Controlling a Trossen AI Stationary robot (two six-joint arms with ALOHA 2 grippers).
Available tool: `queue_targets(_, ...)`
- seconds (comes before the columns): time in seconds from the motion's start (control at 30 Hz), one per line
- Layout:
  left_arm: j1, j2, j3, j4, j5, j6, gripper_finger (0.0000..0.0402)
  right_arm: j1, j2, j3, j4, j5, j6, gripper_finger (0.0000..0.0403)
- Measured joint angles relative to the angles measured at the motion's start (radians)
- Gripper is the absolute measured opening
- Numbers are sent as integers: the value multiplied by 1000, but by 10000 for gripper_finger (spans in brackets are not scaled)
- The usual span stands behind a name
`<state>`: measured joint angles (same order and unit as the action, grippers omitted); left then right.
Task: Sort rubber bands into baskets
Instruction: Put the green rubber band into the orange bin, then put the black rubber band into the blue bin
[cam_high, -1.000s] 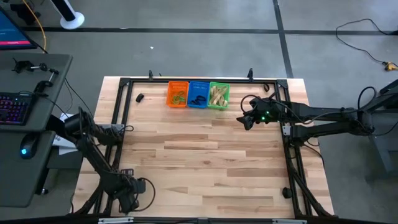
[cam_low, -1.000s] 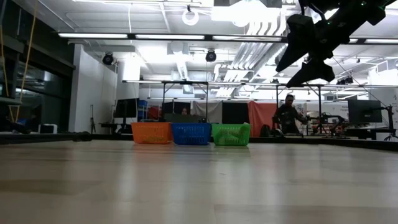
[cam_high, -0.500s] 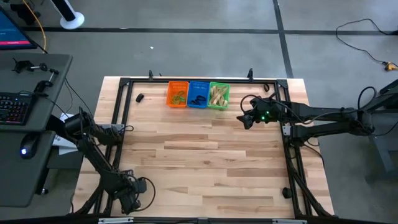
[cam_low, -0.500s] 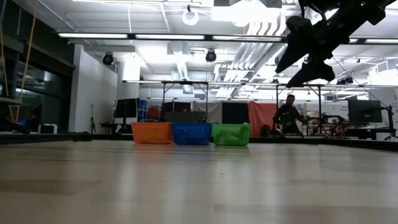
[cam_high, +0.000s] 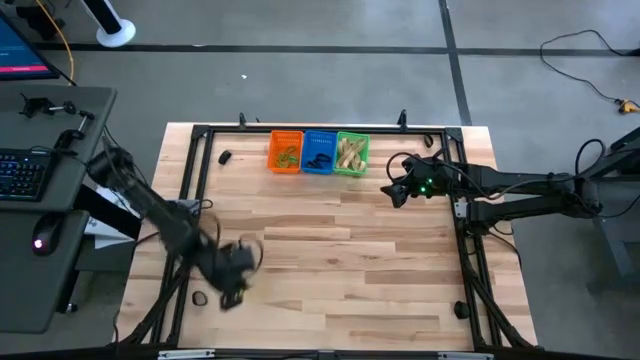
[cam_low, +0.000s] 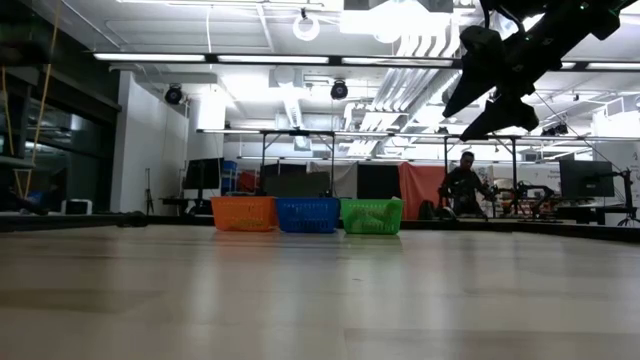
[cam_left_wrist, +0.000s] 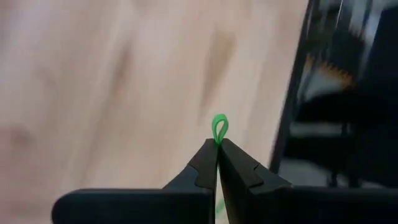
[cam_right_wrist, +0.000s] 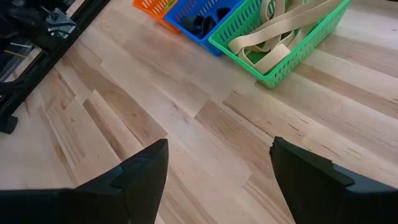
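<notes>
The left hand (cam_high: 232, 285) hangs over the pale wooden plank table (cam_high: 330, 270), toward its near left corner. In the left wrist view its two dark fingers (cam_left_wrist: 202, 168) are pressed together, clamped on a small green rubber band (cam_left_wrist: 219, 129) — only a short loop of it stands out past the fingertips.

The right hand (cam_high: 398, 191) hangs over the far right part of the table, just beside the row of baskets and apart from them. Its two dark fingers (cam_right_wrist: 143, 171) stand wide apart with nothing between them; bare planks show in the gap. In the low view it is well above the table surface (cam_low: 480, 85).

Three small rectangular plastic baskets sit side by side, touching, along the far edge of the table. The orange basket (cam_high: 286, 152) holds green rubber bands (cam_high: 287, 156), the blue basket (cam_high: 319, 152) in the middle holds black rubber bands (cam_high: 319, 158), and the green basket (cam_high: 351, 153) — the one nearest the right hand — holds tan rubber bands (cam_right_wrist: 277, 34) piled in loose loops.

A small dark object (cam_high: 225, 157) lies on the table near the far left corner; what it is cannot be told. Another small dark object (cam_high: 199, 298) lies near the left edge beside the left hand.
</notes>
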<state>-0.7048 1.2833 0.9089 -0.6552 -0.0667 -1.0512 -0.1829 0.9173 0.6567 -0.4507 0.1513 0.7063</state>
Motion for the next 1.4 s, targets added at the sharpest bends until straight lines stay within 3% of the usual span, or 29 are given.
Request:
queue_targets(0.2, 393, -83, 0, 15, -144, 288, 0, 0, 0, 0, 28, 1, 46, 271)
queue_targets(0.3, 627, -68, 0, 77, -150, 433, 0, 0, 0, 0, 93, 1, 62, 271)
queue_targets(0.5, 1067, -5, 0, 221, -130, 642, 0, 0, 0, 0, 276, 2, 88, 271)
queue_targets(0.63, 1271, 69, 0, 324, 15, 775, 0, 0, 0, 0, 333, 55, 121, 271)
queue_targets(0.7, 1321, 115, 0, 361, 72, 840, 0, 0, 0, 0, 332, 98, 151, 271)
queue_targets(0.97, 1368, 289, 0, 510, 78, 889, 20, 0, 0, 0, 335, 190, 246, 271)
queue_targets(1.27, 1368, 328, 87, 448, 78, 889, 126, -7, 0, 0, 336, 188, 237, 271)
queue_targets(1.4, 1368, 328, 177, 330, 78, 874, 173, -28, 0, 1, 334, 162, 256, 271)
